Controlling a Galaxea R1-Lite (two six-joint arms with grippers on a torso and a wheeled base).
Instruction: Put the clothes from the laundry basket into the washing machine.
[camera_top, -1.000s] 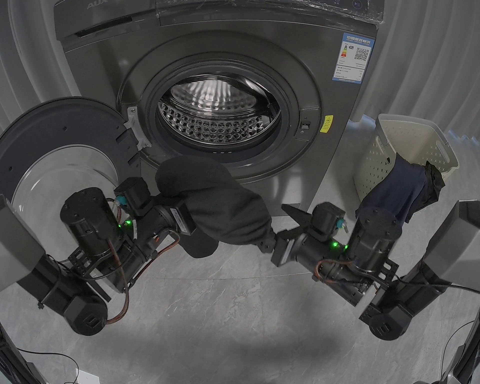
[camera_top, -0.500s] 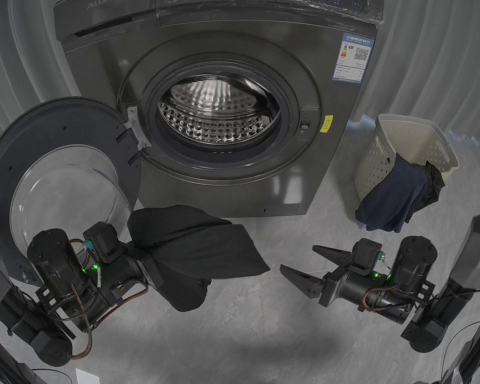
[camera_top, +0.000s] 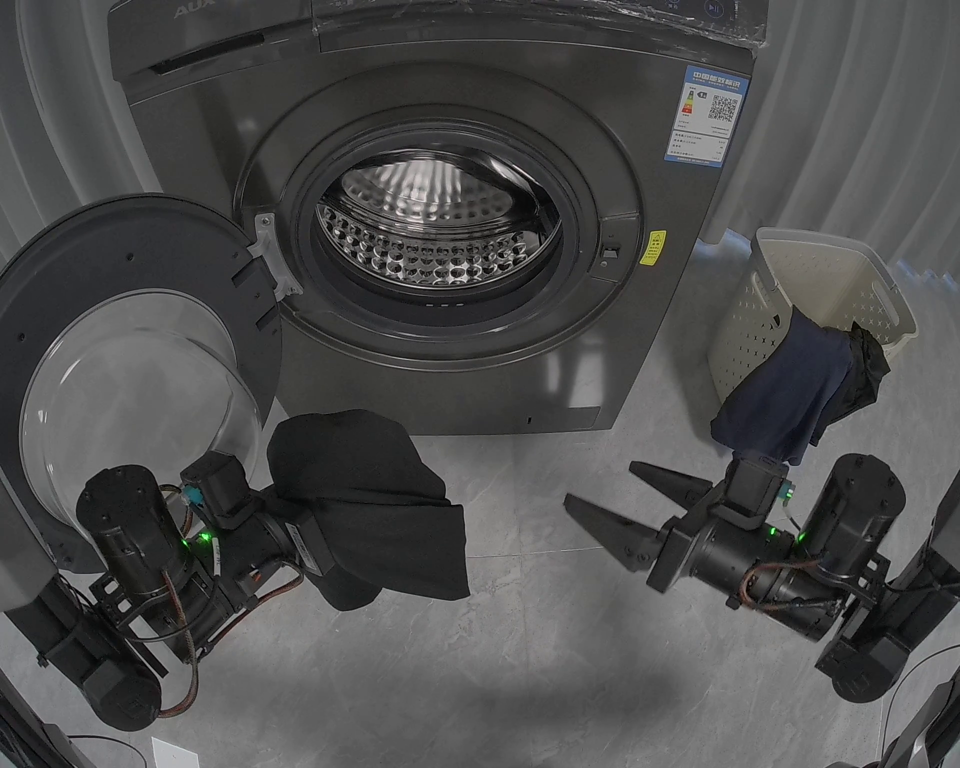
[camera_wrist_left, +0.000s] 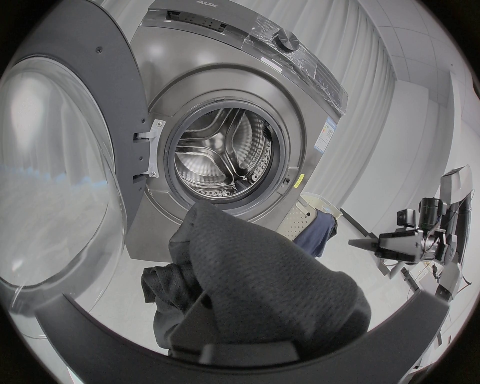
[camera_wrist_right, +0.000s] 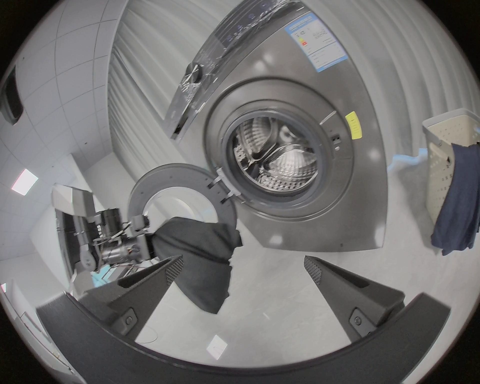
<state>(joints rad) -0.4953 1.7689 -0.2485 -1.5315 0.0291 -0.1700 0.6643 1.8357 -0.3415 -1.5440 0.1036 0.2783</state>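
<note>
While my left gripper (camera_top: 303, 537) holds tight to a black cloth (camera_top: 372, 500), the cloth hangs low over the floor (camera_top: 540, 660) — in front of the washing machine (camera_top: 500, 85) and just beside its open door (camera_top: 110, 250). My right gripper (camera_top: 603, 486) is spread wide with nothing in it, near the white basket (camera_top: 835, 270). A blue cloth (camera_top: 790, 385) hangs over the basket's front edge — a darker one lies right beside it.
</note>
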